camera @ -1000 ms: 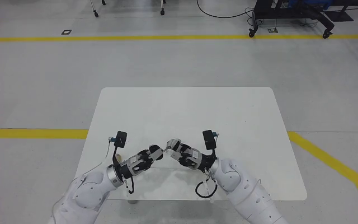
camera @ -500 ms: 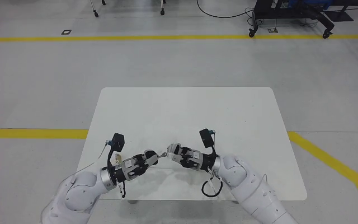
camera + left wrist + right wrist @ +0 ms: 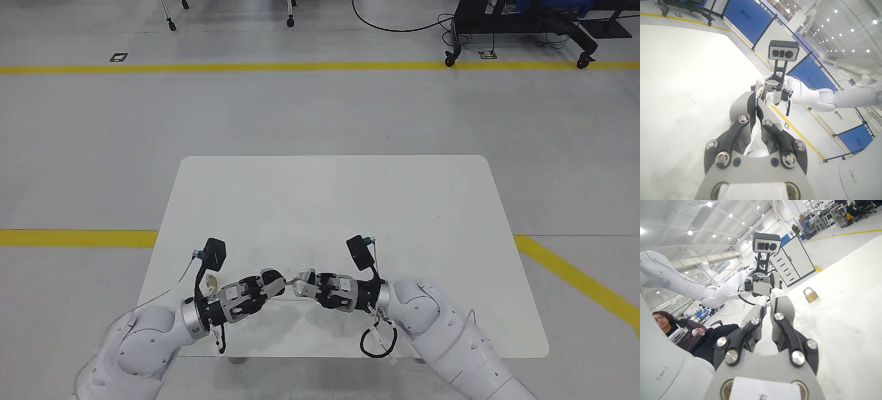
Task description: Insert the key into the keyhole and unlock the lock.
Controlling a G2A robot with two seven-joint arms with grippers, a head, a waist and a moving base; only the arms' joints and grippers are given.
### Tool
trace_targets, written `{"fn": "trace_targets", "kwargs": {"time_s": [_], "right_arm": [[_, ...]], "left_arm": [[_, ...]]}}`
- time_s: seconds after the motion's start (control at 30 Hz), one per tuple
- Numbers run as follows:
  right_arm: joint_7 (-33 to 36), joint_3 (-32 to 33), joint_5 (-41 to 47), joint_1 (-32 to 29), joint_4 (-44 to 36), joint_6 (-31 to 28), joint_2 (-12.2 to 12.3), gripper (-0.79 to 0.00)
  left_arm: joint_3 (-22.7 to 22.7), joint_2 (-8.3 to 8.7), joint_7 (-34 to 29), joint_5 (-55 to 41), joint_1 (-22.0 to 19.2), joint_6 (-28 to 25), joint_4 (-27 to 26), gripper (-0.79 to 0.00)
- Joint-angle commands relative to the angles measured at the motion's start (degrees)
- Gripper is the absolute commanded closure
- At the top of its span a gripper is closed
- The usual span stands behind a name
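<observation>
A thin metal key [image 3: 292, 284] bridges my two grippers above the table's near edge. In the left wrist view my left gripper [image 3: 756, 106] has its black pads pressed together on the key [image 3: 757, 101], whose narrow blade sticks out toward the right gripper [image 3: 762, 93]. In the top view the left gripper [image 3: 277, 279] and right gripper [image 3: 307, 284] meet tip to tip. My right gripper [image 3: 770, 300] is closed to a slim slit on the key's other end. A brass padlock [image 3: 811, 295] with a steel shackle lies on the table beyond the fingers.
The white table [image 3: 400, 200] has a wide bare surface behind and to both sides of the grippers. Its front edge lies close under both forearms. A black cable loop [image 3: 378, 342] hangs from the right arm.
Both grippers have drifted toward the table's near edge and drawn closer, now tip to tip on the key. The right wrist has turned, shifting its camera left.
</observation>
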Motion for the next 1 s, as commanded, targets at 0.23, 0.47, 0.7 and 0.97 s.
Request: {"fn": "trace_targets", "kwargs": {"time_s": [0.23, 0.47, 0.7, 0.97], "right_arm": [[-1.86, 0.17, -1.65, -0.31, -0.43, 0.0, 0.49, 0.0], [-1.92, -0.7, -2.51, 0.25, 0.13, 0.0, 0.64, 0.0], [-2.29, -1.37, -2.81, 0.86, 0.69, 0.0, 0.73, 0.0], [-3.9, -0.7, -1.75, 0.6, 0.35, 0.0, 1.3, 0.0]], "left_arm": [[0.43, 0.2, -0.01, -0.49, -0.36, -0.24, 0.49, 0.0], [0.23, 0.36, 1.11, -0.51, -0.06, -0.75, 0.49, 0.0], [0.24, 0.53, 1.33, -1.22, -0.04, -0.83, 0.67, -0.785], [-0.78, 0.82, 2.58, -3.22, 0.63, -2.79, 1.25, -0.785]]}}
